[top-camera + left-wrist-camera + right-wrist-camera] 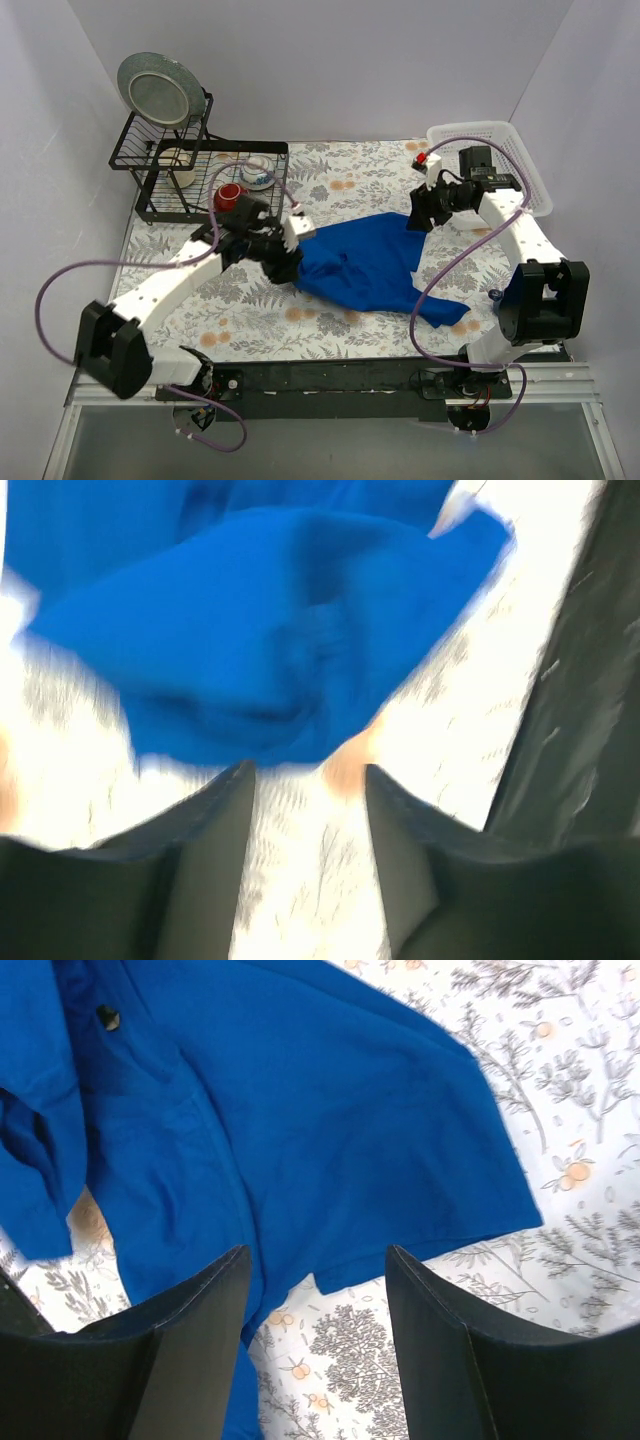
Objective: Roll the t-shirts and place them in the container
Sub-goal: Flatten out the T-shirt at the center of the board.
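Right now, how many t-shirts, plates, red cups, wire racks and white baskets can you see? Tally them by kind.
Blue t-shirt: 1
Plate: 1
Red cup: 1
Black wire rack: 1
White basket: 1
Total: 5

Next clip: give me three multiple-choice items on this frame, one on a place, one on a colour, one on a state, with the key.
1. Where does the basket stand?
A. far right corner of the table
B. far left corner
C. near edge, centre

2. What colour is the shirt?
A. red
B. blue
C. grey

3. How is the left hand?
A. shut on the shirt
B. out of view
C. open, holding nothing

Key: 1 A, the top view shows it at the far right; 2 B, it is blue in every view; 3 C, its wrist view shows the fingers apart with bare table between.
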Available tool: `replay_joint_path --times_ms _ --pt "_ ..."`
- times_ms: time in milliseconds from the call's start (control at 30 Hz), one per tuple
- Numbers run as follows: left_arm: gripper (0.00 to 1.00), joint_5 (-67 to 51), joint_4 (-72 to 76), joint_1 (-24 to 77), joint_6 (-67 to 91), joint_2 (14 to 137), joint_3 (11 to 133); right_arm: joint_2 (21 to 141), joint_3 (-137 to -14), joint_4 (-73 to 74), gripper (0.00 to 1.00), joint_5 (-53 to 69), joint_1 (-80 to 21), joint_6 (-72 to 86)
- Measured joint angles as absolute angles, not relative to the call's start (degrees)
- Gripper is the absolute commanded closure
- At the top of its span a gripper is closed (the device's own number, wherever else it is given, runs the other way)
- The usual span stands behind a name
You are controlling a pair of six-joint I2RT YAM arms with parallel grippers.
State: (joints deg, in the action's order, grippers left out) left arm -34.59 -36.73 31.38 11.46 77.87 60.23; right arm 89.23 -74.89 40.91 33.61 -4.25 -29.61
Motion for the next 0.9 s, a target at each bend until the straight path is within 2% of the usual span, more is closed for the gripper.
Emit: replay_joint_path --times_ms 100,233,467,700,900 --pt "0.33 -29.5 -40.8 27.0 8.4 68.3 52.2 89.0 -73.5 41.8 0.36 34.5 -4.8 -30.9" --pt "0.33 -24.8 -42.2 24.3 8.2 63.9 49.0 89.0 -73.6 44.6 0.36 35.2 -8.1 -37.6" --pt "0.39 -29.3 -41.3 24.6 8.8 67.0 51.4 89.0 -73.6 48.4 0.37 34.8 -19.2 -46.9" --pt "0.45 -37.1 -39.8 31.3 6.4 73.1 53.7 88.4 -72.1 50.5 0.38 34.5 -19.5 -48.2" --pt "0.41 -39.7 -38.3 37.6 6.6 78.6 54.2 85.6 -69.1 50.8 0.37 33.5 -19.5 -46.9"
